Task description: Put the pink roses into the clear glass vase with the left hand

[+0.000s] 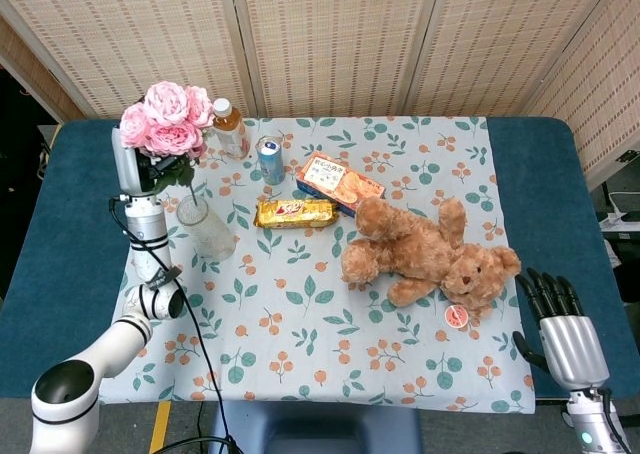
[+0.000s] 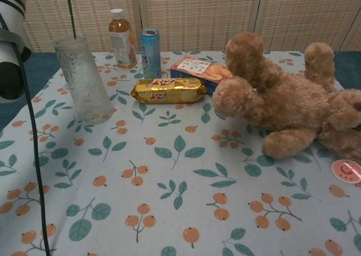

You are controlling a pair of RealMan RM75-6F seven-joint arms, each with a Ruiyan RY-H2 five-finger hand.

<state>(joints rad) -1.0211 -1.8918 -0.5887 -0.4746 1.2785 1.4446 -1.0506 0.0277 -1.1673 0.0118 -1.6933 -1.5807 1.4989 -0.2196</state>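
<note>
The pink roses are held upright in my left hand, just left of and above the clear glass vase. In the chest view the green stem hangs down with its tip right at the mouth of the vase, and the left forearm fills the top left corner. The vase stands upright and holds nothing on the floral cloth. My right hand hangs off the table's front right corner, fingers apart, holding nothing.
Behind the vase stand a tea bottle and a blue can. A yellow snack pack and a biscuit box lie to its right. A teddy bear lies mid-right with a small pink disc beside it.
</note>
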